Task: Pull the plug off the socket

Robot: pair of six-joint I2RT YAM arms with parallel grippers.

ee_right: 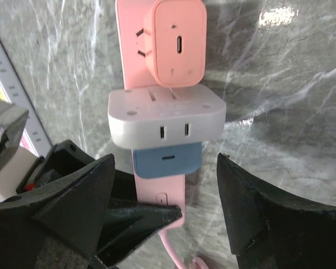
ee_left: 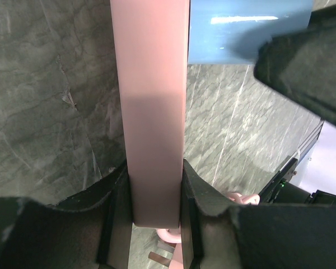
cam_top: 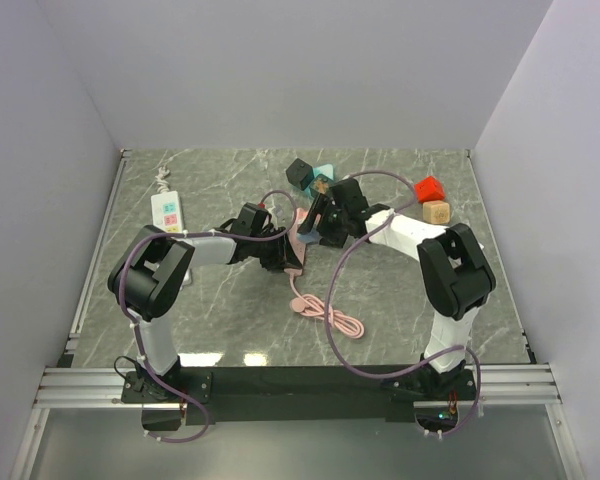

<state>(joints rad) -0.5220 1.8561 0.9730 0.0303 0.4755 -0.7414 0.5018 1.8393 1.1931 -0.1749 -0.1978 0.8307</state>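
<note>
A pink power strip [cam_top: 298, 240] lies mid-table with three plugs in a row: a pink charger [ee_right: 176, 42], a white adapter [ee_right: 165, 117] and a blue plug [ee_right: 168, 159]. My left gripper [ee_left: 155, 196] is shut on the cable end of the pink strip [ee_left: 154, 112], with the blue plug [ee_left: 246, 28] just beyond it. My right gripper [ee_right: 165, 207] is open above the strip, its fingers [ee_right: 78, 207] spread to either side of the blue plug and touching nothing. In the top view the two grippers, left [cam_top: 280, 250] and right [cam_top: 320, 215], meet over the strip.
The strip's pink cable [cam_top: 325, 312] coils toward the near side. A white power strip [cam_top: 167, 210] lies at the left. A red cube [cam_top: 430, 188] and a tan cube [cam_top: 436, 211] sit at the right. A teal block [cam_top: 323, 173] and a black object [cam_top: 299, 172] lie behind the grippers.
</note>
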